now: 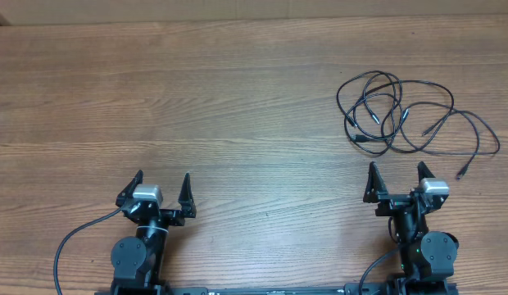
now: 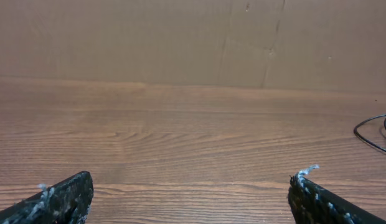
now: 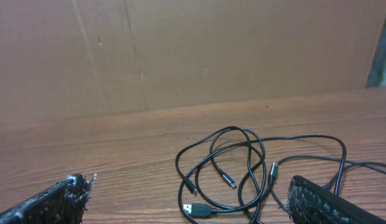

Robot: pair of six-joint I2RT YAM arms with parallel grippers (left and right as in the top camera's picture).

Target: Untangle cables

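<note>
The cables (image 1: 393, 115) are thin black cords in overlapping loops with small plug ends, lying on the wooden table at the right back. In the right wrist view they (image 3: 243, 171) lie just ahead of the fingers, a flat USB plug nearest. My right gripper (image 1: 396, 182) is open and empty, close in front of the cables, not touching them. My left gripper (image 1: 162, 188) is open and empty at the left front, far from the cables. One loop (image 2: 375, 134) shows at the right edge of the left wrist view.
A brown cardboard wall (image 3: 193, 56) stands along the table's far edge. A thick black arm wire (image 1: 74, 238) curves beside the left arm's base. One cable end (image 1: 463, 172) trails toward the right edge of the table.
</note>
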